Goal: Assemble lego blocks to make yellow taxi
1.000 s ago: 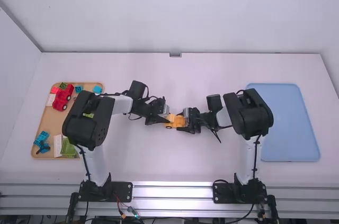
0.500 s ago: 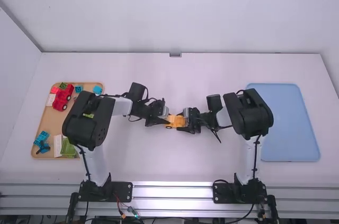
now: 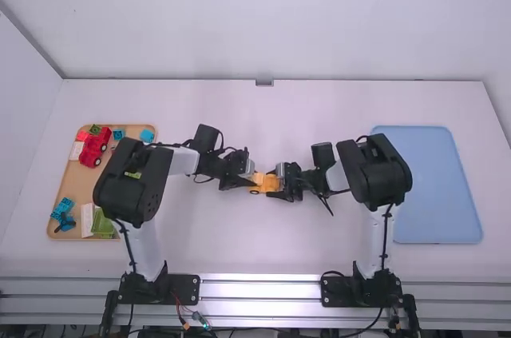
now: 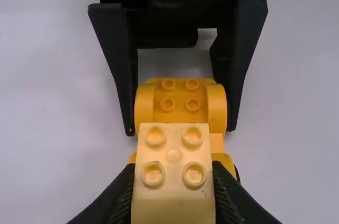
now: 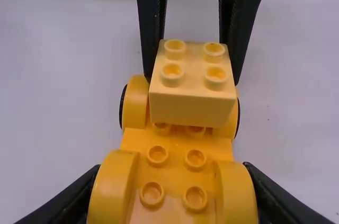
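Observation:
My left gripper [image 3: 246, 181] and my right gripper [image 3: 279, 184] face each other mid-table over the orange-yellow wheeled car base [image 3: 272, 183]. In the left wrist view, my left gripper [image 4: 174, 173] is shut on a pale yellow 2x2 block [image 4: 174, 152], studs up. In the right wrist view, the same block [image 5: 192, 83] sits over the far end of the car base [image 5: 175, 150], between its fenders; whether its underside is seated on the studs I cannot tell. My right gripper [image 5: 174, 181] is shut on the base's near end, around the fenders.
At the left, a tan tray [image 3: 73, 182] holds a red toy vehicle [image 3: 96, 146], blue pieces [image 3: 62, 208], a green block [image 3: 102, 224] and other parts, partly under the left arm. A blue tray [image 3: 435, 186] lies at the right, beside the right arm.
Between one second and half a second ago, the left arm's wrist shifted very slightly with the pale block. The right arm and car base have kept still.

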Controlling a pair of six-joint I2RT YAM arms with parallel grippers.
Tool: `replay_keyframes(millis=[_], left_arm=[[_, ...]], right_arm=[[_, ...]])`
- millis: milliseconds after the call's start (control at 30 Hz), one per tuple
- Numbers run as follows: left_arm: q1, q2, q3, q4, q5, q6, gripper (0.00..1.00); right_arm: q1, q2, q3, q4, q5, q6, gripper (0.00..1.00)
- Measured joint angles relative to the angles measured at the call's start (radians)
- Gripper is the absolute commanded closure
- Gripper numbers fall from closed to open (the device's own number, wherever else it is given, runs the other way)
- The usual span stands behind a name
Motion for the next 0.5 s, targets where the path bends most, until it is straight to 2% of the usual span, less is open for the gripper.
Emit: replay_keyframes(millis=[100, 300, 400, 500], left_arm=[[0.0, -0.002, 0.0, -0.006, -0.002, 0.0, 0.71], [0.0, -0.002, 0.0, -0.015, 0.003, 0.0, 0.72], [0.0, -0.002, 0.0, -0.015, 0.005, -0.001, 0.65], [0.0, -0.002, 0.0, -0.016, 0.006, -0.003, 0.64]], right_arm=[[0.0, 0.0, 0.0, 0.0, 0.001, 0.001, 0.4], [0.0, 0.0, 0.0, 0.0, 0.0, 0.002, 0.4], [0.0, 0.0, 0.0, 0.0, 0.001, 0.002, 0.4], [0.0, 0.0, 0.0, 0.0, 0.0, 0.001, 0.4]])
